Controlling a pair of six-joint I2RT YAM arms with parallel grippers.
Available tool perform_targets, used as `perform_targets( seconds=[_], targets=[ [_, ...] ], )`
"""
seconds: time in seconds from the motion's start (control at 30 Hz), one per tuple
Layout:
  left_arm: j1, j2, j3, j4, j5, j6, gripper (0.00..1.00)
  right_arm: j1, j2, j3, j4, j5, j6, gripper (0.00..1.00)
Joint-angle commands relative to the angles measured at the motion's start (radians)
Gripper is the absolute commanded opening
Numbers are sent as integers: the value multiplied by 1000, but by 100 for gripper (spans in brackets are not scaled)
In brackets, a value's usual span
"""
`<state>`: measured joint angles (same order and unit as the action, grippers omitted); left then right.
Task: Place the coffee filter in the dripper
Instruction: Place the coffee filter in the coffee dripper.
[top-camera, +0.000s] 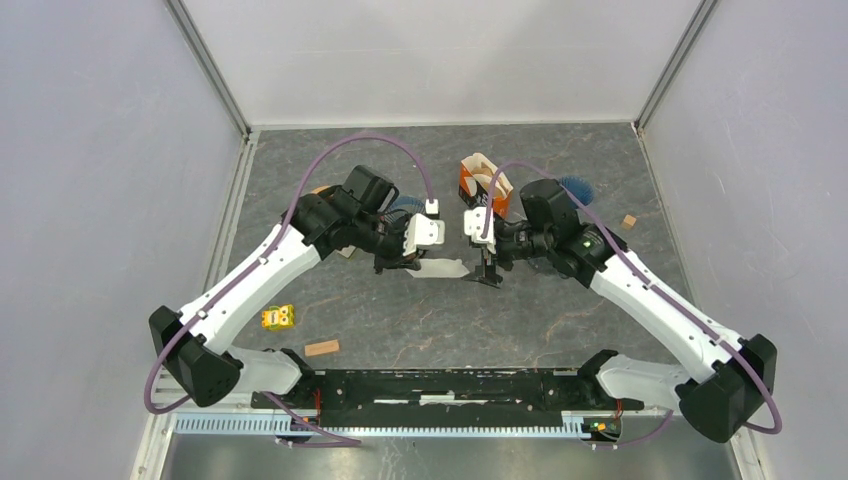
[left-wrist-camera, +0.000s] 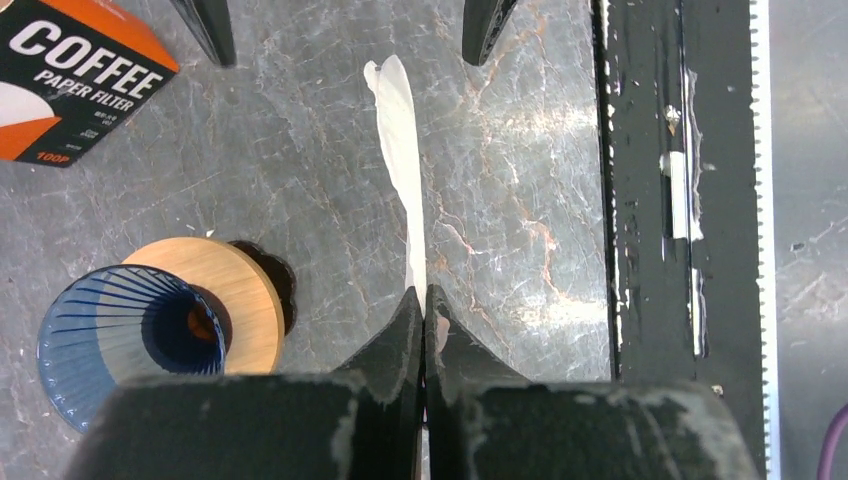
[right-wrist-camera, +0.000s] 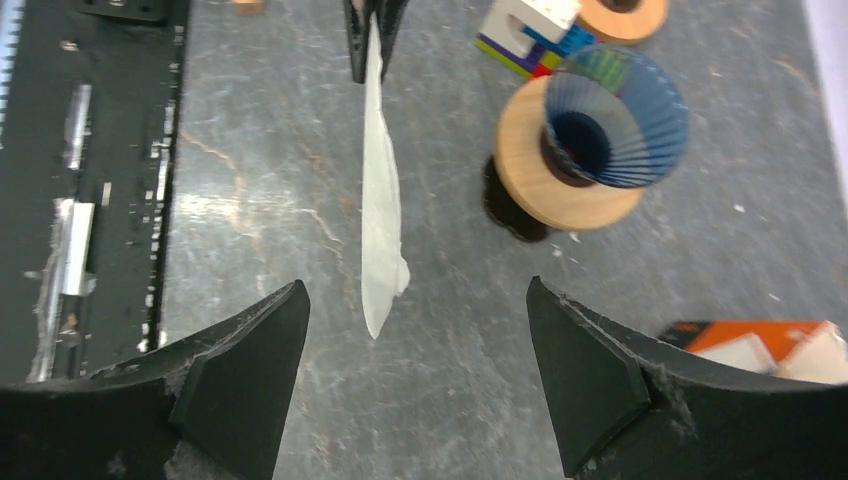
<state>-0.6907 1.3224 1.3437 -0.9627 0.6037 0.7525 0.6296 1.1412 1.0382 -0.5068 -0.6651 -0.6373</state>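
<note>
My left gripper (top-camera: 410, 265) is shut on one end of a white paper coffee filter (top-camera: 441, 268), held flat and edge-on above the table. The filter (left-wrist-camera: 400, 140) runs from the closed jaws (left-wrist-camera: 424, 295) toward my right gripper (left-wrist-camera: 350, 58). My right gripper (right-wrist-camera: 417, 290) is open and empty. The filter's free tip (right-wrist-camera: 380, 200) hangs just ahead of its fingers, apart from both. The dripper (right-wrist-camera: 600, 130) is blue and ribbed, on a round wooden base. It stands upright beside the left arm, where it also shows in the left wrist view (left-wrist-camera: 120, 330) and the top view (top-camera: 405, 204).
An orange coffee filter box (top-camera: 483, 183) stands open at the back, beside the right arm. A blue object (top-camera: 577, 187) lies behind the right wrist. A yellow toy (top-camera: 278, 317), a wooden block (top-camera: 322, 348) and a small block (top-camera: 628, 221) lie on the table. A black rail (top-camera: 450, 385) runs along the front edge.
</note>
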Motion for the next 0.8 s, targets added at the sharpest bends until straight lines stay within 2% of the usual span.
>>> perform_targets(
  seconds=[0.0,0.13,0.27,0.4,0.47,0.53,0.63,0.67,0.77],
  targets=[
    [-21,-40,37,-50,29,130,2,-2,44,-25,-23,-171,-32,85],
    [-24,-53,21,-18,50,121,2,-2,69,-43,-19,-245,-31,73],
    [-24,-65,7,28,50,90,2,-3,65,-58,24,-249,1,43],
    [-19,-66,-7,139,34,-39,3,-4,44,-76,96,-221,71,9],
    [-7,-62,-5,212,18,-136,4,-7,34,-72,118,-175,102,0],
    [11,-58,4,289,-18,-256,16,-11,22,-64,148,-80,148,0],
    [40,-48,45,376,-106,-465,59,-15,9,-29,166,162,185,0],
    [48,-44,65,393,-136,-535,70,-15,1,-18,174,244,190,0],
    [62,-31,125,412,-157,-702,83,-15,-8,7,192,417,200,0]
  ],
)
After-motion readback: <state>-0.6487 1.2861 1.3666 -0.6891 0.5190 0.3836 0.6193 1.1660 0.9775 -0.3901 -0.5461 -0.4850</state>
